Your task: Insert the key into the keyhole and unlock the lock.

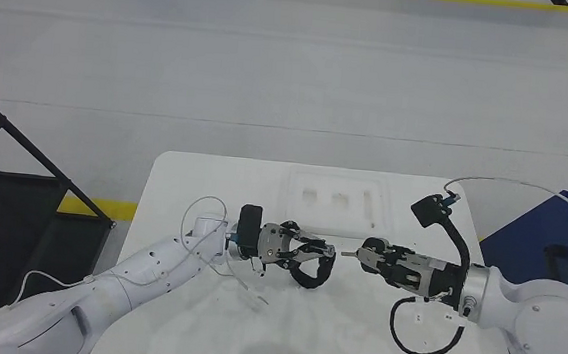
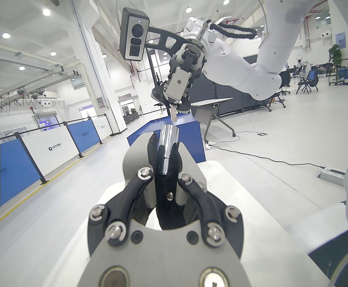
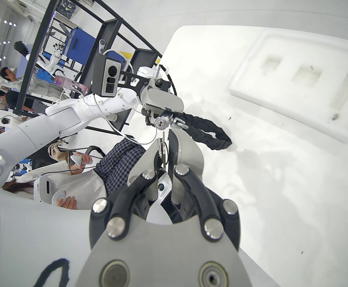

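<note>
— Where are we?
— Our left gripper point(image 2: 163, 160) clamps the lock point(image 2: 168, 138). Just beyond, the key point(image 2: 173, 113), pinched in our right gripper point(image 2: 173, 103), stops short of the keyhole point(image 3: 161, 123).
— Next?
— We judge: align the blade, then push straight.

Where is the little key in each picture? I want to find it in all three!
Top view: the key sticks out of the right gripper toward the lock, mid-table.
Left wrist view: the key hangs from the far right gripper, tip close to the lock's shiny cylinder.
Right wrist view: the key is edge-on in the right gripper, pointing at the lock's round face.
Shared landmark: the lock, by the key's tip.
</note>
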`<state>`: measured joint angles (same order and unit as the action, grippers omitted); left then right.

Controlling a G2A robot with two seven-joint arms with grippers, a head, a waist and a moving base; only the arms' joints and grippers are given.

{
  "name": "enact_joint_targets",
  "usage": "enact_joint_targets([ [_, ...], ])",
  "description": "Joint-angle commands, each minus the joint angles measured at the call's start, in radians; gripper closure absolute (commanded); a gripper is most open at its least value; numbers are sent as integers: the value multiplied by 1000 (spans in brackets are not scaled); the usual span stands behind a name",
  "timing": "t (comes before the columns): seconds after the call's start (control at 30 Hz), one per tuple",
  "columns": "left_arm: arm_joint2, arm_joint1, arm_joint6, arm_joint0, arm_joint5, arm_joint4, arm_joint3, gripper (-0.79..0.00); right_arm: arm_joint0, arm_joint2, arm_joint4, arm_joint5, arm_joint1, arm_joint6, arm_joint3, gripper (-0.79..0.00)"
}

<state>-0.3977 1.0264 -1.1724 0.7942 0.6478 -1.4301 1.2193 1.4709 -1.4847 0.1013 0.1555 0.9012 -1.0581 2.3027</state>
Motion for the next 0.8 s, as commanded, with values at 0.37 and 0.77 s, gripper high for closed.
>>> enact_joint_targets([
  [0.37, -40, -1, 72, 40, -13, 9, 33, 0, 3, 25, 115, 34, -5, 15, 47, 0],
  [0.77, -87, 2, 72, 70, -10, -40, 43, 0, -40, 110, 208, 83, -1, 46, 47, 0],
])
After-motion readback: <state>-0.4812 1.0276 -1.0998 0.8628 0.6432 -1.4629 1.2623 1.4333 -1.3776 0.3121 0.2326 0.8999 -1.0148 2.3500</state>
